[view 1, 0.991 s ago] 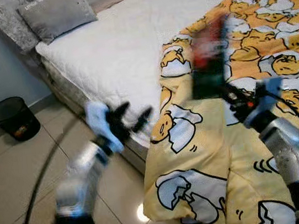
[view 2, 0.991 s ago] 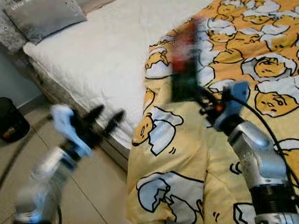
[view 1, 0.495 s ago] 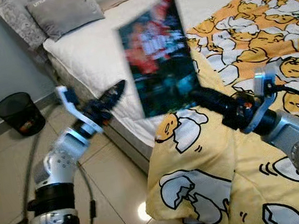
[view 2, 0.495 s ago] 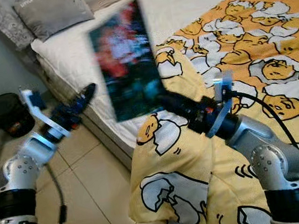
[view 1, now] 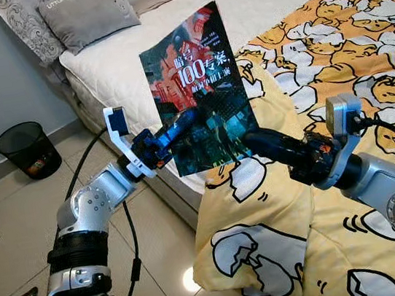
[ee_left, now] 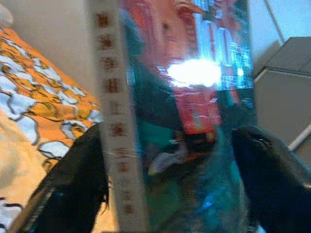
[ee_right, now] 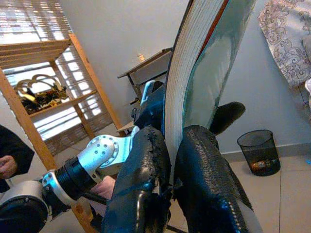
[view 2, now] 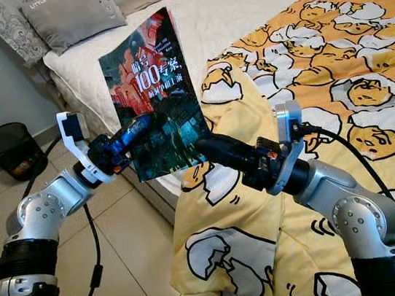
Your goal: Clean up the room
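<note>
A book [view 1: 194, 75] with a dark red and teal cover stands upright in the air before the bed's near corner. My right gripper [view 1: 251, 139] is shut on its lower edge, and the pages sit pinched between both fingers [ee_right: 146, 160]. From the left, my left gripper [view 1: 183, 124] reaches to the book at mid-height. It is open, with one finger [view 2: 136, 127] lying across the front cover. Seen from the left wrist, the book's spine [ee_left: 114, 121] and cover stand between the two spread fingers [ee_left: 272, 184].
The bed has a bare white mattress [view 1: 132, 50] and a grey pillow [view 1: 87, 16]. A yellow egg-print duvet [view 1: 333, 63] hangs over its near edge toward the tiled floor [view 1: 10, 226]. A black waste bin [view 1: 25, 150] stands at the left wall. A wooden shelf [ee_right: 53, 87] and a person's hand [ee_right: 6, 165] are across the room.
My right gripper swung the book from above the duvet leftward and turned its cover toward me. My left arm rose and its fingers came around the book.
</note>
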Robot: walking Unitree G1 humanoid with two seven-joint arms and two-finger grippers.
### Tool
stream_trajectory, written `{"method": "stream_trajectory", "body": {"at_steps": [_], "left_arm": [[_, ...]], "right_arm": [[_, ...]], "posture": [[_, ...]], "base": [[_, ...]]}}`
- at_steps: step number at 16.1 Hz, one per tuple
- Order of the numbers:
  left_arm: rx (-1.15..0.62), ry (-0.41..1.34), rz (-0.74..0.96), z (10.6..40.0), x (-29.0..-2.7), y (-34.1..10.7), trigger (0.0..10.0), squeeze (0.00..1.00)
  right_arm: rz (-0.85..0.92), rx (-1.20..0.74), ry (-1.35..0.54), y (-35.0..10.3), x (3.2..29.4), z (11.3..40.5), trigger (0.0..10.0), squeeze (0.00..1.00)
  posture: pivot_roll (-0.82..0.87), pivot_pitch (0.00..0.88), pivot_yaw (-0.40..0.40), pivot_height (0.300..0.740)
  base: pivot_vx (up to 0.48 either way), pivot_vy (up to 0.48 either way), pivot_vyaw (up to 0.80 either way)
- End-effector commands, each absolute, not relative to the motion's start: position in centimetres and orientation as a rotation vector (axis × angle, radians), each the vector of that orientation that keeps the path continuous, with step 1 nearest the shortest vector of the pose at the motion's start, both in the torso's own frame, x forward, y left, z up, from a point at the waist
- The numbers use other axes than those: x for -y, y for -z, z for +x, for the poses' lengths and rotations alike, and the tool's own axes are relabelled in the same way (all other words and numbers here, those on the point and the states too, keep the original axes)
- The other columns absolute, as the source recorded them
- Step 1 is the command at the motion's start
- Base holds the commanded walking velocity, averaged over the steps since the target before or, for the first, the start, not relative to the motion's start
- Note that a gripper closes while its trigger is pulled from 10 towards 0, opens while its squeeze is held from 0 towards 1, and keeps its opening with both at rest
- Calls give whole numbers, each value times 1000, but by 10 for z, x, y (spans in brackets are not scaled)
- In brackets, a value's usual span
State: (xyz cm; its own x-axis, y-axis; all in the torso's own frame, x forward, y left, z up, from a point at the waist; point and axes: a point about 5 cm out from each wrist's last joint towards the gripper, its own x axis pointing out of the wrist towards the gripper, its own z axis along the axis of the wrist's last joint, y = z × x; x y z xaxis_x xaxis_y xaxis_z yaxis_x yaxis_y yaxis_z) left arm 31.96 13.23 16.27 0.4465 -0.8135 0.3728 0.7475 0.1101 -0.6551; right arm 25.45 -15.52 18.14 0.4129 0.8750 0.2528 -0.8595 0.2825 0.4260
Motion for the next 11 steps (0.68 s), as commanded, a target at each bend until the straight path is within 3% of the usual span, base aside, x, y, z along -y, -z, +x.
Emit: {"method": "stream_trajectory", "body": {"at_steps": [1, 11], "left_arm": [[-74, 1171, -910, 317, -136, -166, 0, 0], [-63, 1196, -959, 298, -151, -170, 0, 0]], "right_arm": [[545, 15, -1201, -193, 151, 252, 0, 0], [532, -22, -1154, -185, 159, 256, 0, 0]], "posture": [[-40, 0, 82, 740], [-33, 0, 74, 740]], "base": [[0, 0, 0], [0, 0, 0]]}}
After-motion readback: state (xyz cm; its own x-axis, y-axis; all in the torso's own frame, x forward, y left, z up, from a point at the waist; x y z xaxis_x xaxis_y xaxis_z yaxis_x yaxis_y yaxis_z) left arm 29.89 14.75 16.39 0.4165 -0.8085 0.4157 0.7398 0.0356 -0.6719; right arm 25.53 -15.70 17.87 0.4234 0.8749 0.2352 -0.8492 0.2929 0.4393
